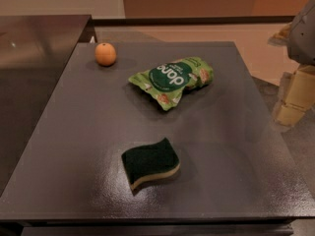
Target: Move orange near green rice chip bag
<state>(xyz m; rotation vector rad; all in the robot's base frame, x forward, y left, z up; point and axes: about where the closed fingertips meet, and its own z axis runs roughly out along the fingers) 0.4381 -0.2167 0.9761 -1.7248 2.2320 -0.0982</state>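
The orange point(105, 54) sits on the dark table point(74, 146) near its far left corner. The green rice chip bag point(172, 80) lies crumpled near the table's far middle, to the right of the orange and a short gap away from it. My gripper point(294, 96) shows as cream-coloured parts under a grey arm section point(302, 28) at the right edge of the view. It is beyond the table's right side, far from both the orange and the bag, and holds nothing that I can see.
A dark green wavy sponge with a tan base point(150, 162) lies near the table's front middle. A second dark surface point(34, 58) adjoins the table on the left. A tan floor and an orange-brown wall lie behind.
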